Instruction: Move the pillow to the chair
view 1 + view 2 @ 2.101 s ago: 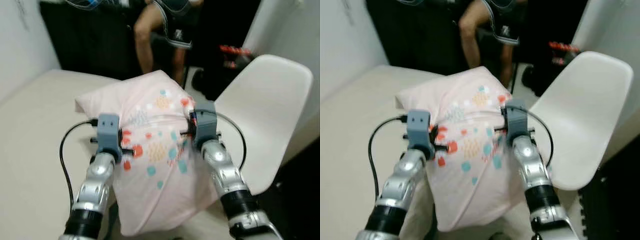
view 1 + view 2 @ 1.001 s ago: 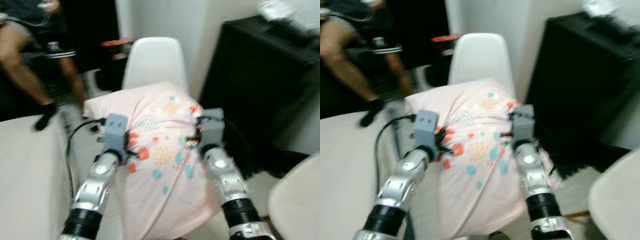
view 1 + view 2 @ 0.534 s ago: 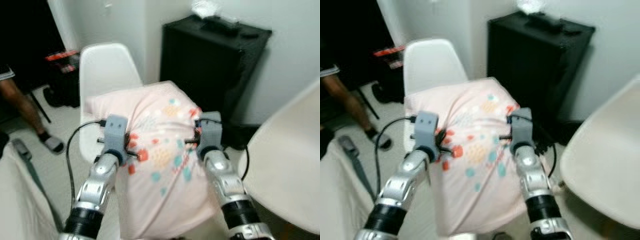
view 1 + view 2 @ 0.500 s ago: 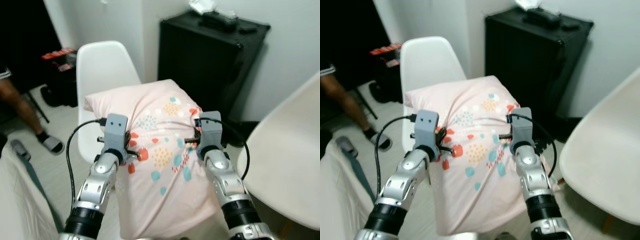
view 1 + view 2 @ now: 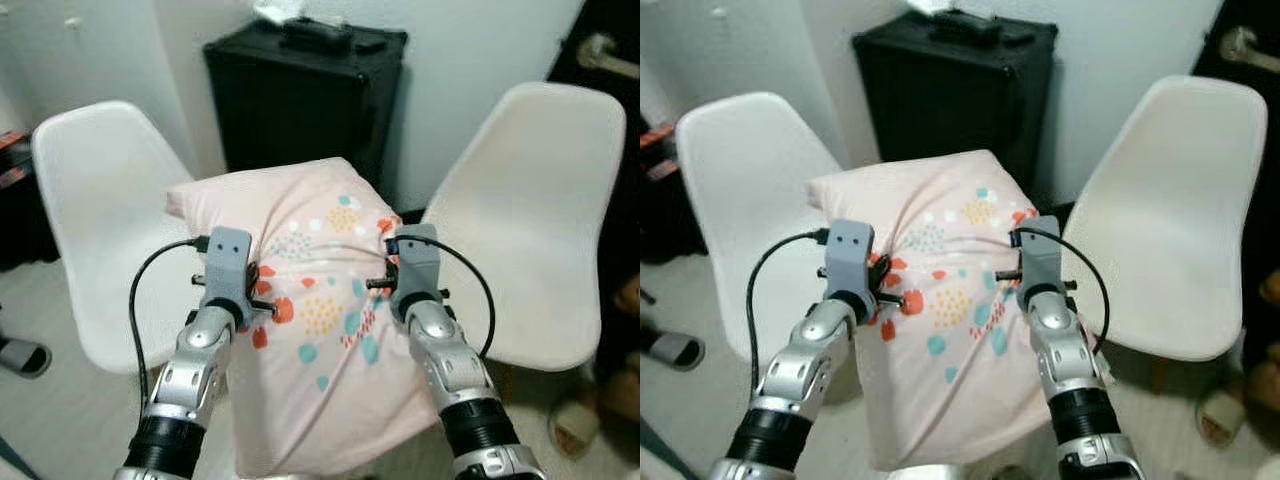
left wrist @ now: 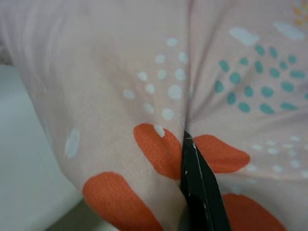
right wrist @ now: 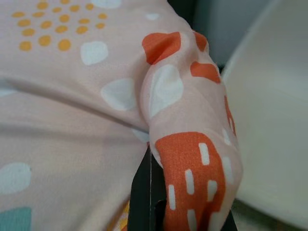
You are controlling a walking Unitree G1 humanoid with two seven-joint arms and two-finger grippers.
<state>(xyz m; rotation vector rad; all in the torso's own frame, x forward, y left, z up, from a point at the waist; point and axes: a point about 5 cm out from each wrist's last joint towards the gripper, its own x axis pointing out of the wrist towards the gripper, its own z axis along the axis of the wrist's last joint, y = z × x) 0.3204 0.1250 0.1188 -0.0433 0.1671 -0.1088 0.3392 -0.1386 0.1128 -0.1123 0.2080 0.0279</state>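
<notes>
Carrying step: both the left gripper (image 5: 262, 300) and right gripper (image 5: 378, 283) pinch folds of the pillow (image 5: 315, 310), held aloft between two chairs; next, probably lowering it onto the right chair (image 5: 525, 230).

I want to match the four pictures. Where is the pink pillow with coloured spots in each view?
Left eye view: pillow at centre, between both arms, in front of the black case.
Right eye view: pillow at centre, before the same case.
Left wrist view: pillow fabric close up.
Right wrist view: pillow fabric, bunched.
Shared landmark: the pillow's orange patches.
</notes>
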